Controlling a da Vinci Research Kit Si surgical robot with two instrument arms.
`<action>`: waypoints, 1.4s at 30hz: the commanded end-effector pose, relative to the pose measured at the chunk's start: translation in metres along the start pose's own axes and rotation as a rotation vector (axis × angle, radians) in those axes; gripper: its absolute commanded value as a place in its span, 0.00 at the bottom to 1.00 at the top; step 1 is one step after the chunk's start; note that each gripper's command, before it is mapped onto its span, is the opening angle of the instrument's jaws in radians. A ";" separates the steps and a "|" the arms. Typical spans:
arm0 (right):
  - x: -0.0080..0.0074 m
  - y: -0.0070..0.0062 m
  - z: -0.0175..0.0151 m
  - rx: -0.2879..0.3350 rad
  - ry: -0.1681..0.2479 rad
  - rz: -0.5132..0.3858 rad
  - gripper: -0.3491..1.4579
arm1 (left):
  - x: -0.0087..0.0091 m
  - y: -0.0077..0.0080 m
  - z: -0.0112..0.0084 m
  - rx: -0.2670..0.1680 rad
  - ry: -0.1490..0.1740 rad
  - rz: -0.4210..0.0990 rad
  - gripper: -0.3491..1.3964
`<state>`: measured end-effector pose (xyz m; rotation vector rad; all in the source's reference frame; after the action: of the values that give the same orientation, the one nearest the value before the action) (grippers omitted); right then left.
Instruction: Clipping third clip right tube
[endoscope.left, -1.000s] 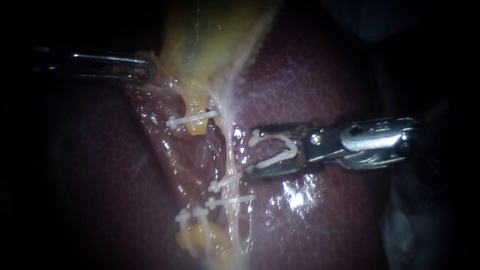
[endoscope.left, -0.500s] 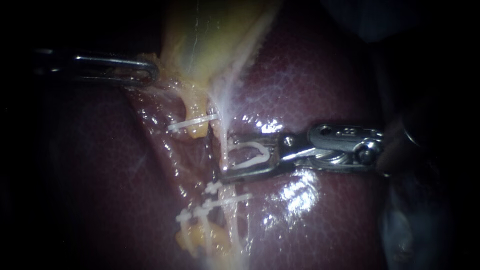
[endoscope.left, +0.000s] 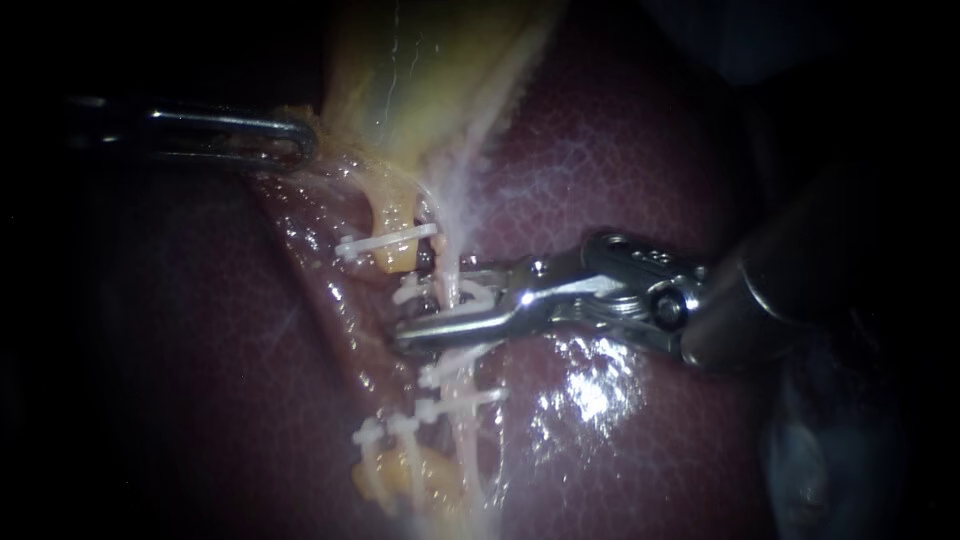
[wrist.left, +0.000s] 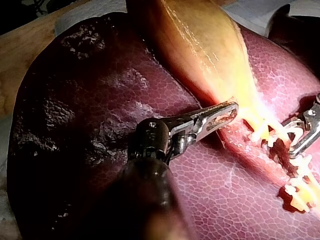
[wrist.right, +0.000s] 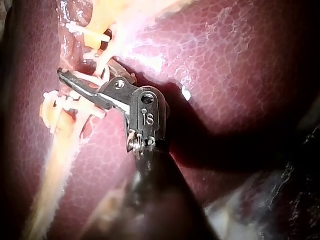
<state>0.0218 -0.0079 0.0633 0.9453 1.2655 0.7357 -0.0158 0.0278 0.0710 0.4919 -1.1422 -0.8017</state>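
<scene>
- Maroon liver (endoscope.left: 650, 150) was seen under everything, with the yellow gallbladder (endoscope.left: 420, 70) lying over it.
- The left instrument (endoscope.left: 290, 140) was placed at the gallbladder's edge, its claw closed on that tissue.
- The right instrument (endoscope.left: 450, 300) was brought across the right tube (endoscope.left: 452, 225), its claw still open, holding the open third clip (endoscope.left: 412, 292) around that tube.
- Two lower clips (endoscope.left: 440, 378) were already seated on the same tube just below.
- Full latching and release of the clip were judged to be left.
</scene>
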 end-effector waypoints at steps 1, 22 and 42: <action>0.0004 -0.0004 -0.0001 0.001 0.001 0.001 0.46 | 0.0000 0.0000 0.0000 0.000 0.000 0.000 0.00; 0.0039 -0.0020 -0.0021 0.043 0.018 0.022 0.10 | 0.0000 0.0000 0.0000 0.000 0.000 0.000 0.00; 0.0037 -0.0015 -0.0022 0.057 -0.006 0.113 0.00 | 0.0000 0.0000 0.0000 -0.001 0.000 0.000 0.00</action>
<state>0.0202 -0.0048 0.0602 1.0713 1.2408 0.7880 -0.0158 0.0278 0.0710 0.4916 -1.1420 -0.8017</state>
